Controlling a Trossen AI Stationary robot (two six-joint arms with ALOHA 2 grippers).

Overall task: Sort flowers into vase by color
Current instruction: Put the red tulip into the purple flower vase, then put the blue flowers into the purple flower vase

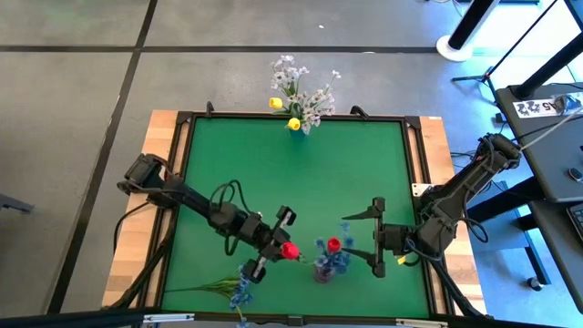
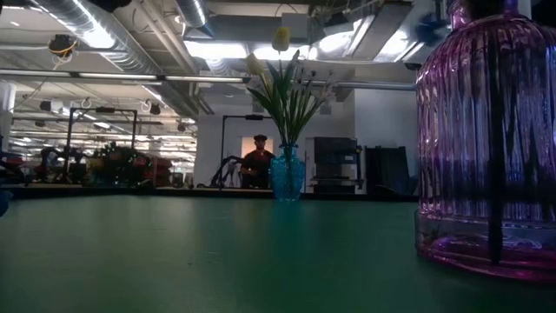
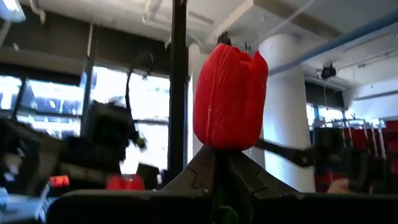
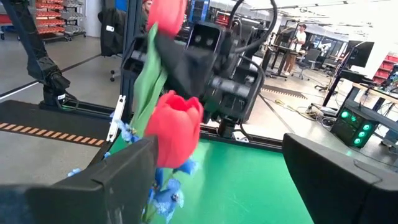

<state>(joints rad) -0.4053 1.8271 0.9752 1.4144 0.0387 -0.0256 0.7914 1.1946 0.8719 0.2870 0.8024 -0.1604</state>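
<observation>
Left tool (image 1: 276,244) clamped on a red tulip bud (image 1: 290,251), just under the bloom, holding it above the green surface (image 1: 301,173) near the front edge, just left of the purple vase (image 1: 324,270). That vase has a red bud (image 1: 334,244) and blue blooms (image 1: 341,258) in it. Right tool (image 1: 375,236) fully open, holding nothing, just right of the purple vase. Blue flower (image 1: 240,293) lies flat at front-left. Blue vase (image 2: 287,173) at the far edge holds white sprigs (image 1: 305,91) and yellow buds (image 1: 293,123).
</observation>
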